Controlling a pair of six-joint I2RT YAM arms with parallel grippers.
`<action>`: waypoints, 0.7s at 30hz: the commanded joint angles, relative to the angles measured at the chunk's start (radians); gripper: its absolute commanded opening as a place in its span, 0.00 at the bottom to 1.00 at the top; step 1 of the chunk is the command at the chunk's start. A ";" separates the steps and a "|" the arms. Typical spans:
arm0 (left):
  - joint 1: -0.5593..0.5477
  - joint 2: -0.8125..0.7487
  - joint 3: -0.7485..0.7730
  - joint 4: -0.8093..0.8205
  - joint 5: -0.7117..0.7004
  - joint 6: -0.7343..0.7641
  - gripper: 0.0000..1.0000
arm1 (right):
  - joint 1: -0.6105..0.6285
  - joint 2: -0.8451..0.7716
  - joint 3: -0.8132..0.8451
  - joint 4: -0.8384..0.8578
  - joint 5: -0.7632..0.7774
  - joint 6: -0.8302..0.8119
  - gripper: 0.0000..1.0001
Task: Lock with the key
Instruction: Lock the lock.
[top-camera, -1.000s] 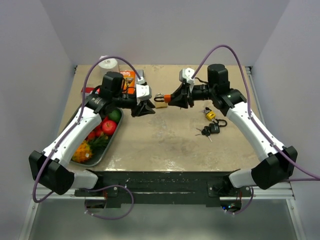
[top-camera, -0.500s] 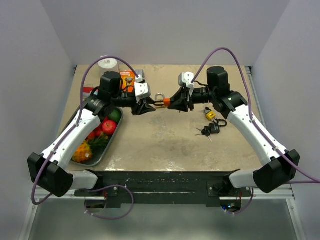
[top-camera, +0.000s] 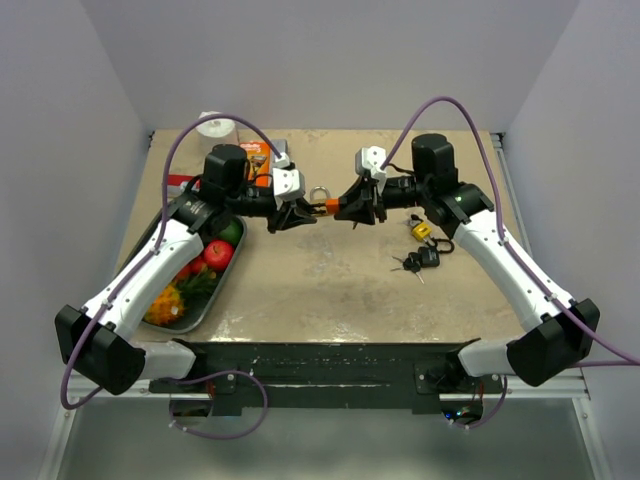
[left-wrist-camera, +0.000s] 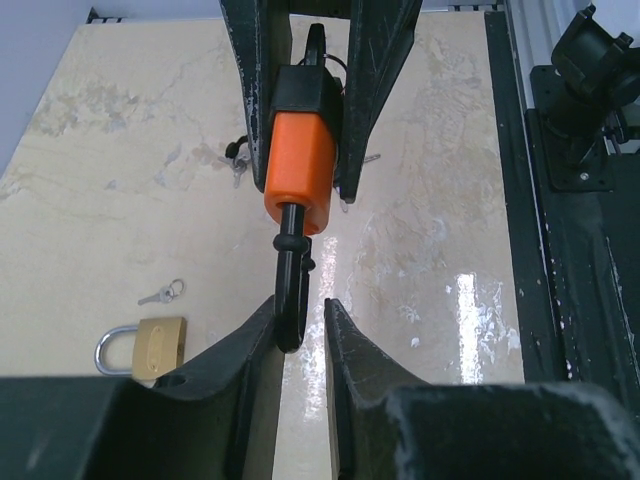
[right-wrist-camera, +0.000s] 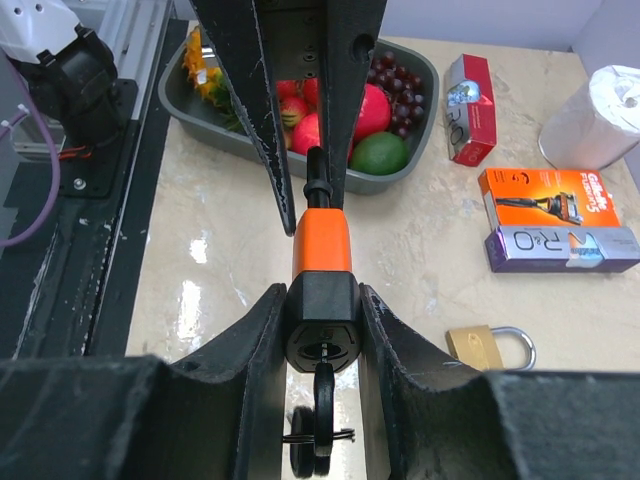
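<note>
1. The right end effector (right-wrist-camera: 322, 300) was clamped on the orange padlock (right-wrist-camera: 322, 243), holding it above the table (top-camera: 330, 290) between the two arms.
2. A key (right-wrist-camera: 322, 390) with its ring hung at the padlock's black end.
3. Compared with one second earlier, the left end effector (left-wrist-camera: 300, 315) had moved in, and the gap between the arms had closed.
4. Its fingers flanked the black shackle (left-wrist-camera: 290, 285). Whether they pinched it could not be told.
5. A brass padlock (left-wrist-camera: 150, 347) lay on the table.

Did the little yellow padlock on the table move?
No. The yellow padlock sits in the same spot, just behind the black padlock.
</note>
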 joint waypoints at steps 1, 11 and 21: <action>-0.011 -0.015 0.028 0.049 0.033 -0.022 0.27 | 0.007 -0.037 0.000 0.019 -0.031 -0.019 0.00; -0.032 0.008 0.035 0.067 0.081 -0.064 0.00 | 0.022 -0.034 -0.003 0.022 -0.013 -0.060 0.00; -0.078 0.031 0.040 0.154 0.118 -0.146 0.00 | 0.108 -0.015 -0.003 0.031 0.009 -0.106 0.00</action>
